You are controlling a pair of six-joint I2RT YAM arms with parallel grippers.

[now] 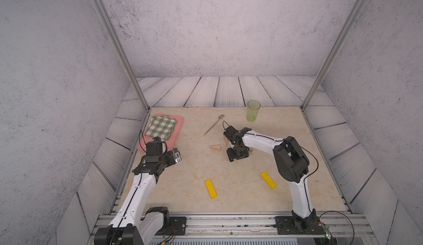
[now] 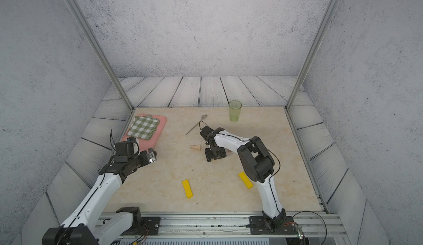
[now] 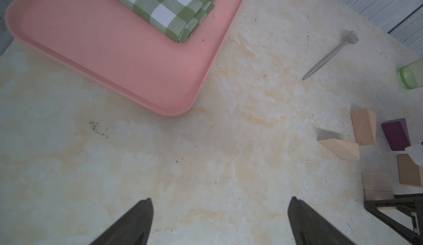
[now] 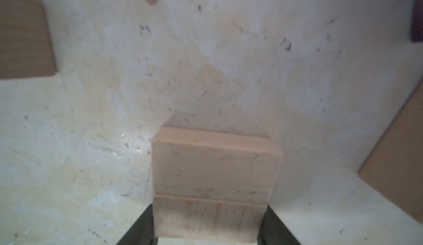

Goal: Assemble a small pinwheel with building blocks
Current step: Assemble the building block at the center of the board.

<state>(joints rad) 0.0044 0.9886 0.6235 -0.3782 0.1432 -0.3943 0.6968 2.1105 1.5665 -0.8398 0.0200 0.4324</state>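
Marble tabletop [image 1: 229, 182]: right gripper [image 4: 209, 231] bent down, clasping a wooden rectangle [image 4: 209, 216] (left gripper [image 3: 219, 209] hovers agape).

We found a pale wooden rectangle [image 4: 209, 216] lying flat on the table, gripped at its two ends by the fingers of the right gripper [image 4: 209, 209]. A second wooden rectangle [image 4: 215, 166] lay long side against it, so the pair formed a square. Close around them we saw three more pieces: a purple wedge [image 3: 396, 133], a standing wooden wedge [image 3: 364, 127] and a wooden block [image 3: 409, 170] that was partly hidden. A lone wooden wedge [image 1: 215, 147] lay on its side a little apart, toward the left arm's half. Nearer the robot's base lay two flat pieces, well apart and both askew — the left yellow bar [image 1: 211, 188] and the right yellow bar [image 1: 268, 180].
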